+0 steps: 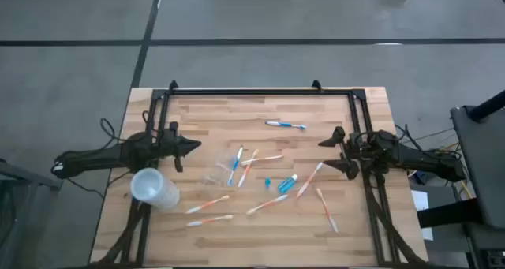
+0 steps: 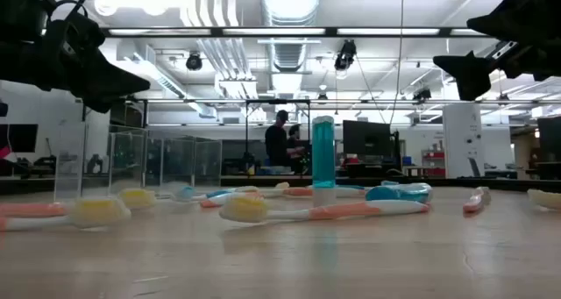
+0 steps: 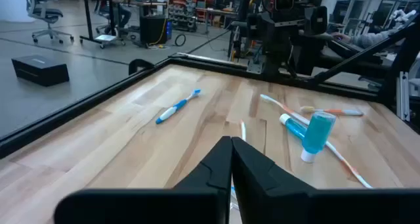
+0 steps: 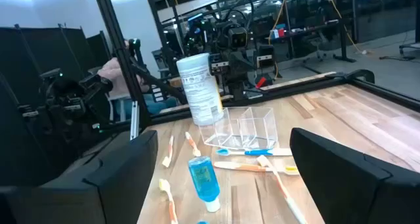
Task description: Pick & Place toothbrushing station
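Observation:
Several slim toothbrushes lie flat and scattered on the wooden table [image 1: 347,237]. A white-blue one [image 1: 286,125] lies toward the far edge, and white-orange ones [image 1: 267,204] lie nearer. The blue toothpaste tube [image 1: 286,184] [image 3: 317,133] stands on its white cap mid-table. The small clear box with compartments stands left of centre, beside two crossed brushes [image 1: 241,166]. My left gripper [image 1: 196,147] [image 3: 231,145] hovers shut above the table's left side. My right gripper [image 1: 330,152] [image 4: 223,138] hovers open at the right, with nothing between its fingers.
A frosted whitish cup [image 1: 154,188] [image 4: 200,89] stands near the left edge, below my left arm. A black frame [image 1: 260,91] runs along the far edge and down both sides of the table. People sit at desks in the room beyond.

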